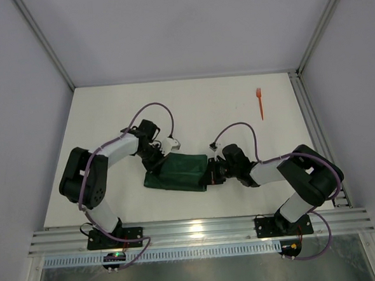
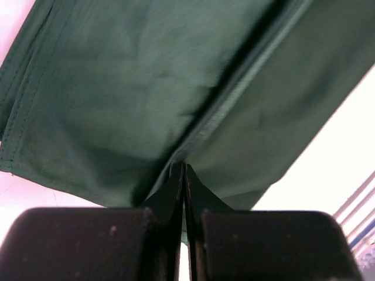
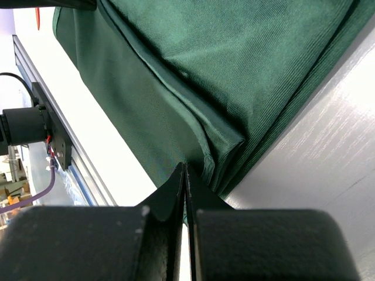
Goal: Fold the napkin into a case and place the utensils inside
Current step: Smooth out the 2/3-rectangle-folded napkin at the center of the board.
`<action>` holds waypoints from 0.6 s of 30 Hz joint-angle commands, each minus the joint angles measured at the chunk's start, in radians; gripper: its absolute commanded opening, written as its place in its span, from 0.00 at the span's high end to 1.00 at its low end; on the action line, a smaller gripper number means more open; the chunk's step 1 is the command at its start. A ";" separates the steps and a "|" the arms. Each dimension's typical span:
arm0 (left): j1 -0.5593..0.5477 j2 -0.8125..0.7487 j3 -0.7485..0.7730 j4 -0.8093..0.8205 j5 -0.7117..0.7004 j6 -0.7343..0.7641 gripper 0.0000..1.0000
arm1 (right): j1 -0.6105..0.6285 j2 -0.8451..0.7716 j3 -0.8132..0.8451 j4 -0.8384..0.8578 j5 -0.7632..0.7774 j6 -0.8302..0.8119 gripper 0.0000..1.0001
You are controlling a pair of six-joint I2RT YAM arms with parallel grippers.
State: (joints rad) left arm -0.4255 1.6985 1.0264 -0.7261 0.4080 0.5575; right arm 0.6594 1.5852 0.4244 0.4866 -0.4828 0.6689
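Top external: folded napkin [image 1: 177,173], long axis left-right, lies between 2 grippers. Its left end is pinched by left gripper [image 1: 157,160], its right end by right gripper [image 1: 214,174]. 1 fork [image 1: 260,103] lies well apart, far side, nearer right arm.

Folded napkin [image 1: 177,173], orange fork [image 1: 260,103] well apart

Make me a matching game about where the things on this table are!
1 dark green folded cloth napkin
2 small orange plastic fork
3 left gripper
4 right gripper

A alone, far right of the table
B shut on the napkin's right end
C middle, between both grippers
D shut on the napkin's left end

Pairs: 1-C, 2-A, 3-D, 4-B
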 commanded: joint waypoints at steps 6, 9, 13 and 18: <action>0.027 0.056 -0.008 0.045 0.003 -0.010 1.00 | 0.002 0.019 0.014 -0.118 0.079 -0.068 0.96; 0.028 0.027 0.000 0.022 0.035 -0.010 0.98 | 0.000 0.025 0.016 -0.117 0.078 -0.068 0.96; 0.059 -0.025 0.040 -0.033 0.094 -0.028 0.88 | 0.002 0.022 0.022 -0.125 0.076 -0.072 0.96; 0.088 -0.117 0.063 -0.079 0.164 -0.050 0.80 | 0.002 0.006 0.062 -0.186 0.089 -0.103 0.96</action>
State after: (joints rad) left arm -0.3508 1.6707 1.0435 -0.7677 0.4881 0.5266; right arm 0.6594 1.5856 0.4648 0.4183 -0.4805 0.6308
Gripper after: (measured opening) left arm 0.197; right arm 0.037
